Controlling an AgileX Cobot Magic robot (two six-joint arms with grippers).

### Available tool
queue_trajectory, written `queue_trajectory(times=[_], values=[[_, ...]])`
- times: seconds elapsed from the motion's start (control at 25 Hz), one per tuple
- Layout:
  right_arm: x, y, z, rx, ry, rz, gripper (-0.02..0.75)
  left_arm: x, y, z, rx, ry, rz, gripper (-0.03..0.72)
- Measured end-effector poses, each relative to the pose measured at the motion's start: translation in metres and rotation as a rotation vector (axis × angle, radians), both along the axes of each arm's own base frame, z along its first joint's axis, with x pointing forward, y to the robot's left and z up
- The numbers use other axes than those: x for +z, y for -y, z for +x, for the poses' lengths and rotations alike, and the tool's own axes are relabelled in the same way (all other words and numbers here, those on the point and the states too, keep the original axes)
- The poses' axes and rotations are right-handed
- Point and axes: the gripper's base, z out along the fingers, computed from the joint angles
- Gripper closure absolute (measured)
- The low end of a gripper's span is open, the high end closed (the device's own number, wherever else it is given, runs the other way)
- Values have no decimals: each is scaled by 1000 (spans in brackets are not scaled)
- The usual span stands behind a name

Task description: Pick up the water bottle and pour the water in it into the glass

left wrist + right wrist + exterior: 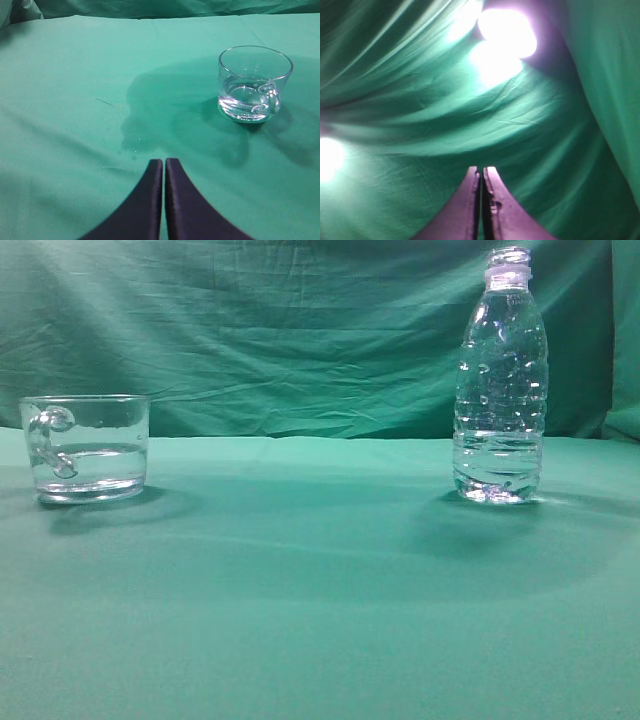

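The water bottle (501, 380) stands upright, uncapped, on the right of the green table, with water (497, 465) filling about its lowest quarter. The glass (88, 447) stands at the left and holds some water; its handle faces the camera. It also shows in the left wrist view (254, 82) at the upper right. My left gripper (164, 162) is shut and empty, above the cloth, left of and nearer than the glass. My right gripper (481, 170) is shut and empty, facing the green backdrop cloth. Neither gripper shows in the exterior view.
A green cloth (320, 590) covers the table and hangs as a backdrop (280, 330). A dark damp patch (150, 115) marks the cloth left of the glass. Two bright light glares (505, 35) show on the backdrop in the right wrist view.
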Motion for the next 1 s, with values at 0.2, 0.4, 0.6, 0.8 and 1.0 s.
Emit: queue_trajectory(times=[0.2, 0.4, 0.6, 0.8, 1.0], values=[[-26, 2, 10, -81, -101, -150, 738, 0, 0, 0, 0, 0, 0, 688], [-50, 3, 12, -87, -320, -276, 738, 0, 0, 0, 0, 0, 0, 688], [-80, -5, -9, 29, -484, -427, 738, 0, 0, 0, 0, 0, 0, 688], [-115, -6, -18, 39, -479, -421, 738, 0, 0, 0, 0, 0, 0, 688], [-175, -3, -15, 19, -506, -351, 738, 0, 0, 0, 0, 0, 0, 688]])
